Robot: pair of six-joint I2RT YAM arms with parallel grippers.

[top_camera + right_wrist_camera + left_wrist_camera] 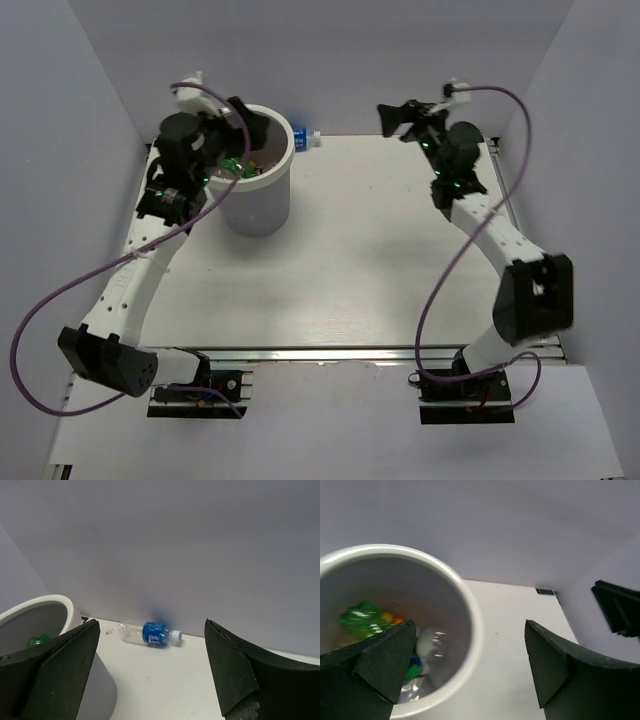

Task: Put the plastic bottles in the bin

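Hovering over the bin (255,205) with the left gripper (469,630), jaws spread wide, nothing between them. Shows a green bottle (362,617), a glimpse of orange and some clear plastic down inside the bin. Shows one blue-labelled clear bottle (150,633) lying on the table (380,260) just behind the bin, against the back wall. Hangs the right gripper (395,117) near that wall, jaws wide, empty.

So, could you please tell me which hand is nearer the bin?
Left. The left hand hangs open above the bin, by its rim. The right hand is well off to the bin's right, apart from it.
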